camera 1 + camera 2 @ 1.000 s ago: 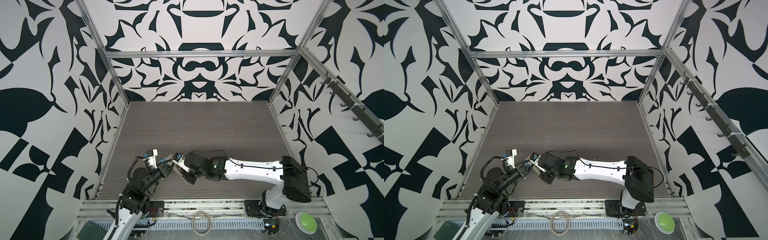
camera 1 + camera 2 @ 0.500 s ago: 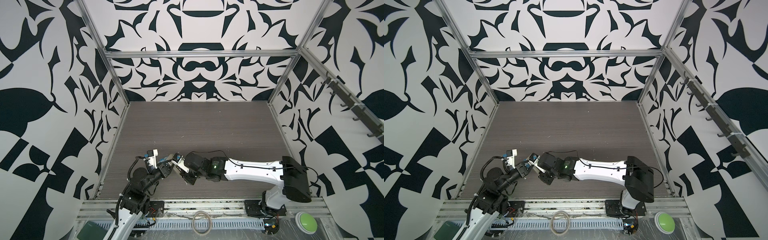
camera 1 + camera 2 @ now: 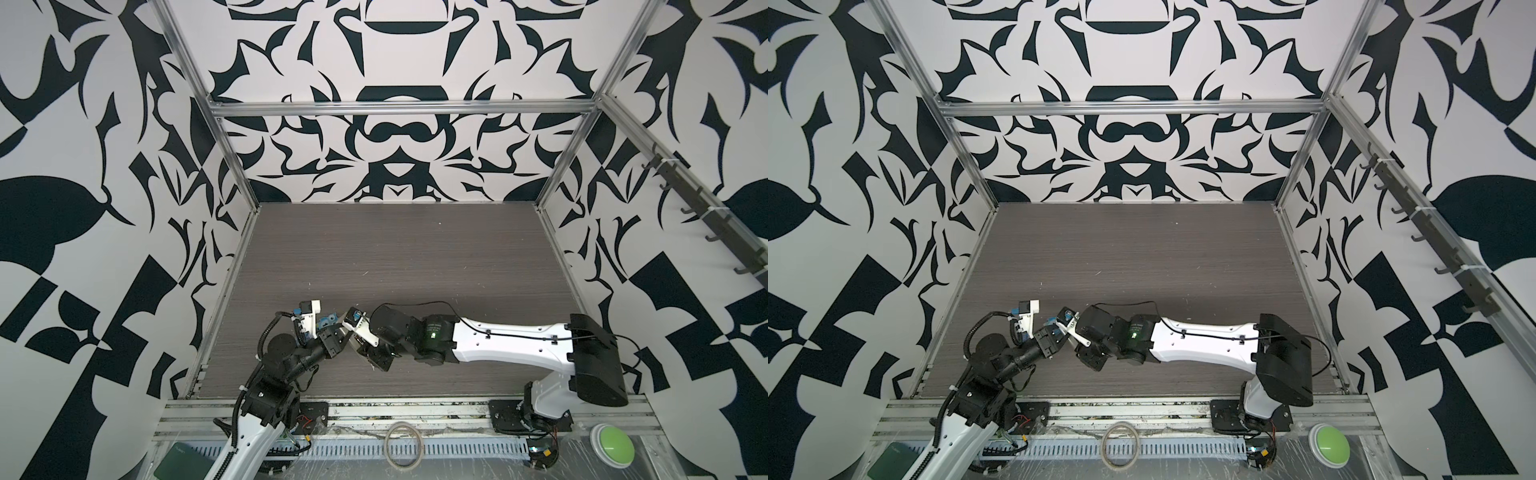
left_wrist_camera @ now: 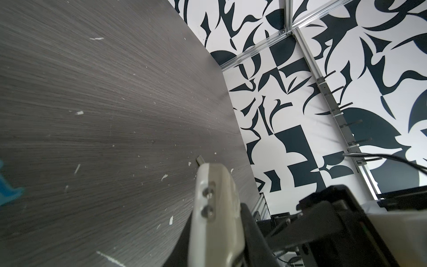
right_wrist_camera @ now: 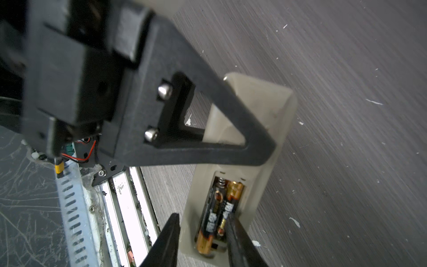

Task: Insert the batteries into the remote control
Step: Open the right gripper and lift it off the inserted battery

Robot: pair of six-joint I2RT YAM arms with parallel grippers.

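Dark woodgrain tabletop (image 3: 395,257) fills the patterned booth. Near its front left, we see the left gripper (image 3: 336,332) clenched on the white remote control (image 5: 261,108). Both batteries (image 5: 212,215) lie side by side in its open compartment. The right gripper (image 5: 203,231) stands parted over them.

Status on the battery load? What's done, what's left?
Done: both dark brown-black, gold-ended batteries lie side by side in the open compartment of the slim white plastic remote control. In hand: the left gripper clamps the remote's other end; the right gripper has its jaws parted astride the compartment, gripping nothing. Left: probably pressing the batteries flat; a jaw hides one battery's end, and no cover is in view.
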